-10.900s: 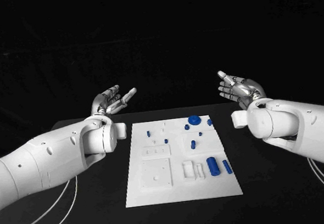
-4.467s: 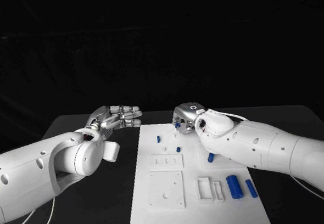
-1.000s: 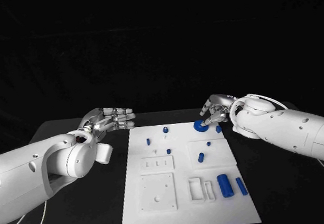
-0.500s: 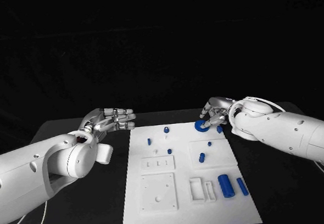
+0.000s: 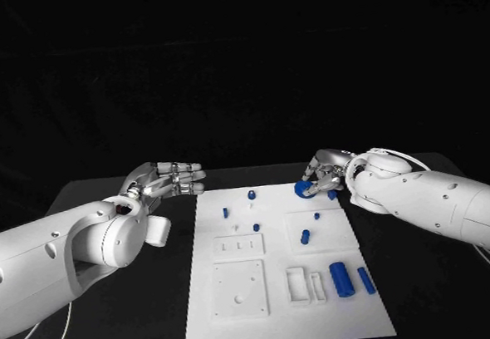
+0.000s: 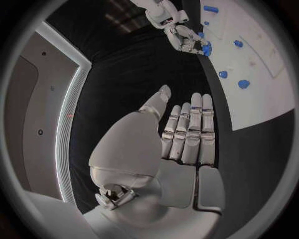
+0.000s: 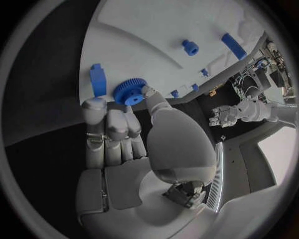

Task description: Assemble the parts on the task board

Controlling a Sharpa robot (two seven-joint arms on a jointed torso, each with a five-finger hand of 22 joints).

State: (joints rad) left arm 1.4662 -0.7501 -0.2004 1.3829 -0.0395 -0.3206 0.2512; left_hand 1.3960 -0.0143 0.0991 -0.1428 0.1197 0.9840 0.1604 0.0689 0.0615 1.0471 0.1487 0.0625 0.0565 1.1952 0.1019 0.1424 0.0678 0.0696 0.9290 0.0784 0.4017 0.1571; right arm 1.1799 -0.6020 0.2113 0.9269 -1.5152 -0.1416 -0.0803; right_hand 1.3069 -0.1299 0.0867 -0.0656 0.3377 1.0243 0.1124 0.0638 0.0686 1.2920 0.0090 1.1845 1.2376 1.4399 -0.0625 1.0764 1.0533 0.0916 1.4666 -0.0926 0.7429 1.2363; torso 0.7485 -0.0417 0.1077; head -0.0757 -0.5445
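The white task board [image 5: 290, 315] lies in the middle of the black table. At its far right corner a blue gear [image 5: 305, 190] is pinched between the thumb and fingers of my right hand [image 5: 327, 169]. The right wrist view shows the gear [image 7: 129, 92] at the fingertips of that hand [image 7: 118, 124], just over the board [image 7: 143, 45], with a blue bar [image 7: 97, 78] beside it. My left hand [image 5: 169, 180] hovers left of the board's far end. Its fingers [image 6: 190, 132] are straight and hold nothing.
Small blue pegs [image 5: 250, 195] [image 5: 225, 213] [image 5: 305, 236] stand on the board's far half. A thick blue cylinder [image 5: 340, 276] and a slimmer one [image 5: 365, 280] lie near its right edge, beside white slots [image 5: 298, 285]. Bare black table [image 5: 121, 335] flanks the board.
Over the last second the right hand keeps the gear at the same far right corner. The left hand has not moved.
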